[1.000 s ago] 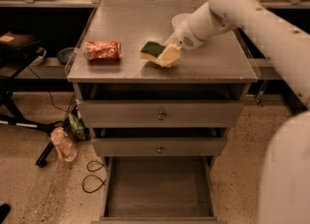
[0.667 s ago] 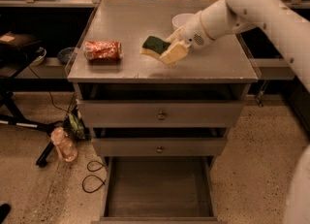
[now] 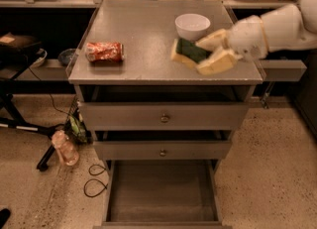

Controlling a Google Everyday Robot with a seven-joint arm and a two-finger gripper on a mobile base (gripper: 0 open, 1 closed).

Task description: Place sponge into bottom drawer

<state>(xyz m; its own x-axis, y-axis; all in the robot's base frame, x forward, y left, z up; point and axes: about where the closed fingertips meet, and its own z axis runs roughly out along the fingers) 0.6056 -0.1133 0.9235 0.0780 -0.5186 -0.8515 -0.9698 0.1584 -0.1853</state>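
Observation:
The sponge (image 3: pixel 185 52), yellow with a dark green face, is tilted just above the cabinet top near its front right, in front of the white bowl (image 3: pixel 192 25). My gripper (image 3: pixel 199 56) reaches in from the right and is shut on the sponge, with one cream finger (image 3: pixel 212 39) above it and one below. The bottom drawer (image 3: pixel 161 193) is pulled open below, showing a bare grey floor. The two upper drawers are closed.
An orange-red drink can (image 3: pixel 104 52) lies on the cabinet top (image 3: pixel 138 29) at the front left. A plastic bottle (image 3: pixel 65 147) and a dark cable (image 3: pixel 95 181) lie on the floor left of the drawers. Shelves and desks stand behind.
My gripper has moved to the right with the sponge in it, from beside the bowl's left to in front of it. The can, bowl and drawers have not moved.

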